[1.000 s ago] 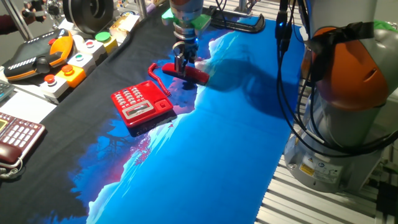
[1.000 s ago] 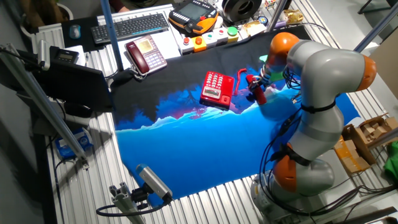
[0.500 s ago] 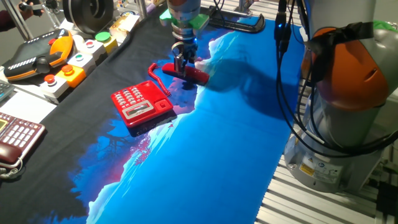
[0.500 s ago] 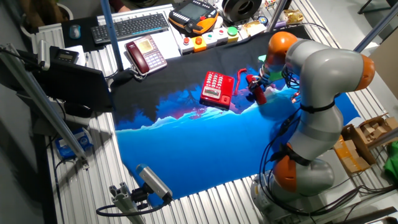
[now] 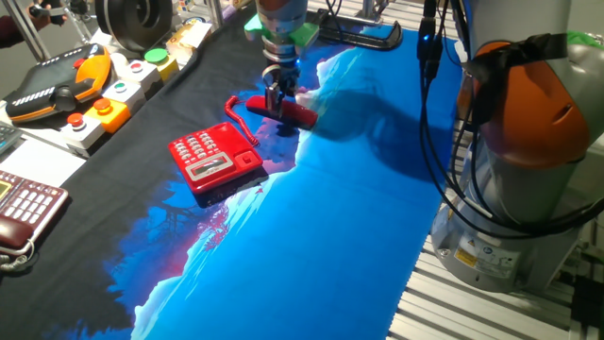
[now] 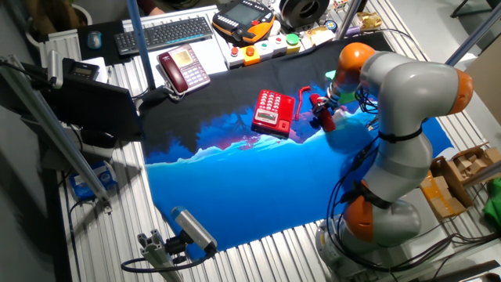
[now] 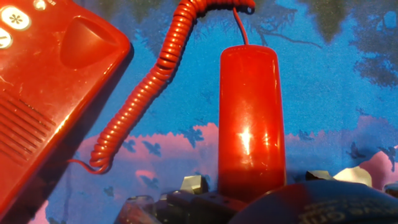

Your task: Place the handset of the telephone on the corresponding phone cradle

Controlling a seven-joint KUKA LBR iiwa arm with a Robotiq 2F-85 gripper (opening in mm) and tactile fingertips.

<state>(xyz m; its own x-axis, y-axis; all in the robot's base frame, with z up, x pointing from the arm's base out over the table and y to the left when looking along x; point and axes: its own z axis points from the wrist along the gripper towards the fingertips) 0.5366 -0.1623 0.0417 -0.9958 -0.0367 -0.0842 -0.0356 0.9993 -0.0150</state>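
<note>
The bright red handset point(image 5: 294, 114) lies on the blue cloth, right of the red telephone point(image 5: 212, 159), joined to it by a red coiled cord point(image 5: 242, 123). My gripper point(image 5: 280, 102) comes straight down on the handset's middle and is only starting to close around it. In the hand view the handset point(image 7: 250, 118) runs upward from between my fingers, with the cord point(image 7: 149, 87) to its left. The phone's corner with a cradle recess point(image 7: 87, 40) is at the upper left. In the other fixed view the gripper point(image 6: 321, 106) is at the handset point(image 6: 322, 117) right of the telephone point(image 6: 274, 111).
A dark maroon phone point(image 5: 24, 212) sits at the far left edge. A button box point(image 5: 104, 99) and an orange pendant point(image 5: 61, 85) stand behind the red phone. A pale patch of the cloth's print shows beside the handset. The arm's base point(image 5: 528, 161) fills the right side.
</note>
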